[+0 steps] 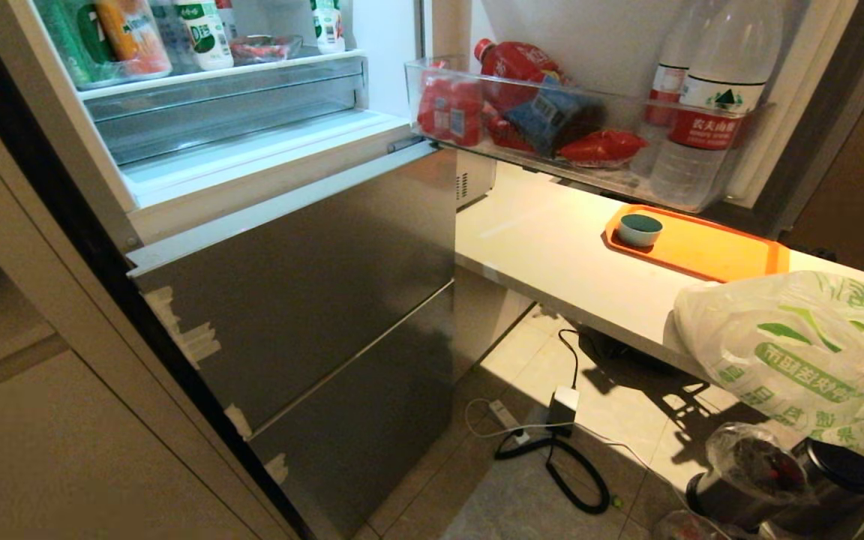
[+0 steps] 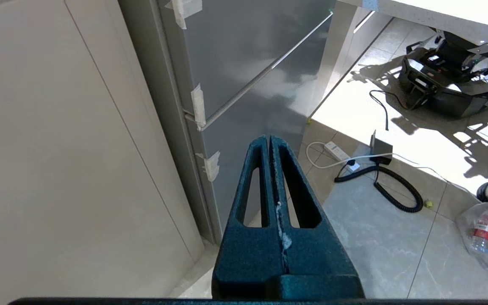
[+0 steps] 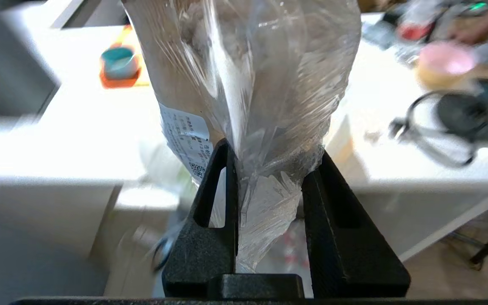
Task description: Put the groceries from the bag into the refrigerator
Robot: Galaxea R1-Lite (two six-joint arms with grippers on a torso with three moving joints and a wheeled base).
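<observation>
The right gripper (image 3: 269, 169) pinches a clear-wrapped pack of pale lumps (image 3: 244, 76) by its gathered end, so it hangs beyond the fingertips for carrying to the open refrigerator (image 1: 252, 142). The left gripper (image 2: 270, 146) is clenched empty, parked low beside the refrigerator's lower doors. The bag (image 1: 799, 352) lies on the counter (image 1: 544, 240).

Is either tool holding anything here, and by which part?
The right tool grips a clear-wrapped pack of pale lumps by its bunched wrapper end. The left tool is shut, empty.

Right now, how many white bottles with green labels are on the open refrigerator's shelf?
2: one white green-labelled bottle beside the orange drink, another near the clear shelf's right end. More may sit out of frame.
</observation>
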